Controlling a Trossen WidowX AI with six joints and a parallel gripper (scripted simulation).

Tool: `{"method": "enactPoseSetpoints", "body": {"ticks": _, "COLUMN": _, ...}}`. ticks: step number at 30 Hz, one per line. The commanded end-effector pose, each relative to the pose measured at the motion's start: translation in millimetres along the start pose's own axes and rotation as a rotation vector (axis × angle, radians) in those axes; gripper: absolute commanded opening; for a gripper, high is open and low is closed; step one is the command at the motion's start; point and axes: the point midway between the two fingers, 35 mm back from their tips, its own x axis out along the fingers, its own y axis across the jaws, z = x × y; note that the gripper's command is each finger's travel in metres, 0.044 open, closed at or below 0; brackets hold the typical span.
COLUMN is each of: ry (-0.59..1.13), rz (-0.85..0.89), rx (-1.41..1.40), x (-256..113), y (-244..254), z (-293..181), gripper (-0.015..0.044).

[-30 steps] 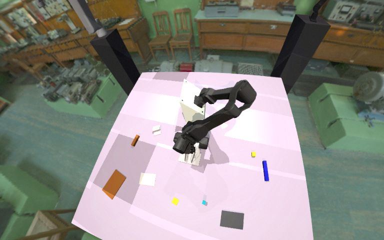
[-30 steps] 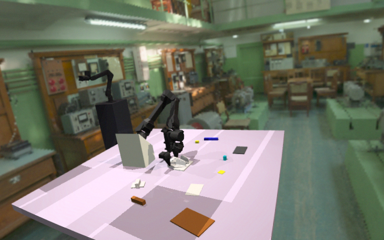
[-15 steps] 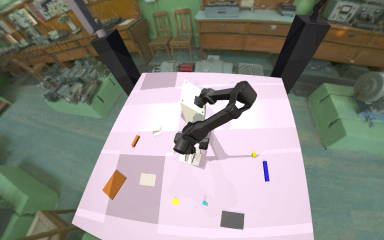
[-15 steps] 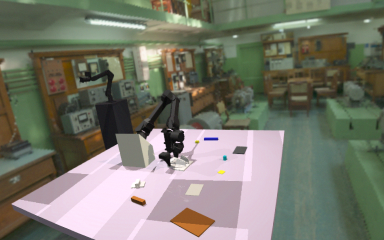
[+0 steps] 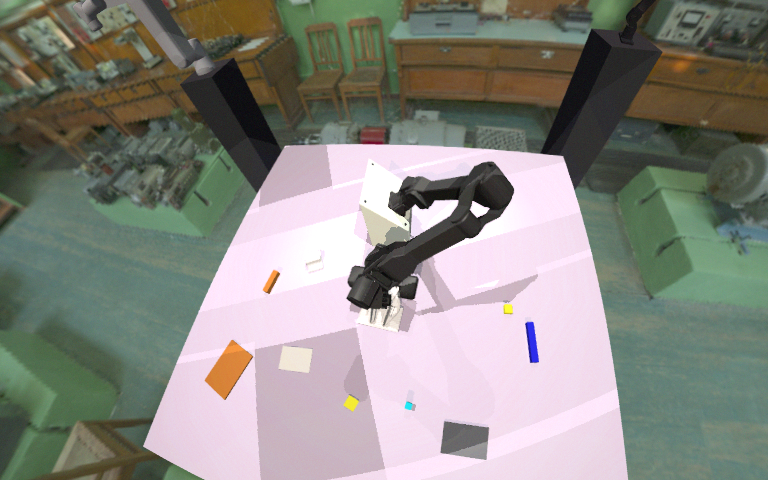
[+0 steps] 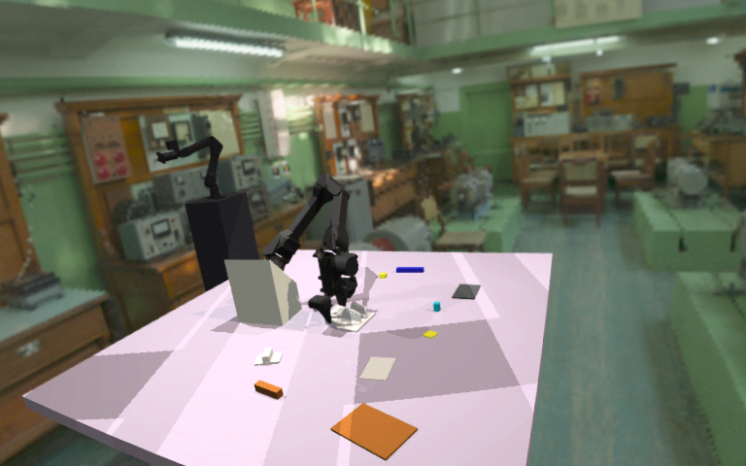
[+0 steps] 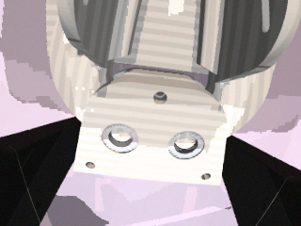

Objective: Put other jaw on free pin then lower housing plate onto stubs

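Note:
The pale housing plate [image 7: 152,162] has two silver-ringed holes and three small holes. My gripper [image 7: 152,130] [image 5: 387,305] is shut on it, one black finger at each side edge. Two curved grey-and-white jaws [image 7: 91,35] [image 7: 242,40] run away from the plate's far edge, side by side. The white base [image 5: 373,323] [image 6: 352,326] lies on the table under my gripper, with the jaws over it. The gear teeth and pins are hidden under the plate. I cannot tell whether the teeth mesh or whether the plate sits level on the stubs.
A tall cream box [image 5: 385,224] [image 6: 255,291] stands close behind the gripper. A white bracket [image 5: 312,264] [image 6: 267,359], orange block [image 5: 271,281], orange panel [image 5: 228,369] and cream panel [image 5: 295,359] lie left. A blue bar [image 5: 531,342] and yellow cube [image 5: 508,309] lie right.

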Motion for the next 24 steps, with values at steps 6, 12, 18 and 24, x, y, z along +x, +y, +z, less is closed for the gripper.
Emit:
{"method": "enactPoseSetpoints", "body": {"ticks": 6, "ry": -0.001, "rz": -0.001, "rx": 0.002, "x": 0.4, "y": -0.2, "z": 0.3, "gripper": 0.0351}}
{"method": "enactPoseSetpoints", "body": {"ticks": 12, "ry": 0.0, "rz": 0.0, "rx": 0.0, "x": 0.0, "y": 0.0, "z": 0.0, "gripper": 0.043}}
{"method": "enactPoseSetpoints", "body": {"ticks": 18, "ry": 0.0, "rz": 0.0, "rx": 0.0, "x": 0.0, "y": 0.0, "z": 0.0, "gripper": 0.044}}
{"method": "enactPoseSetpoints", "body": {"ticks": 24, "ry": 0.0, "rz": 0.0, "rx": 0.0, "x": 0.0, "y": 0.0, "z": 0.0, "gripper": 0.044}}
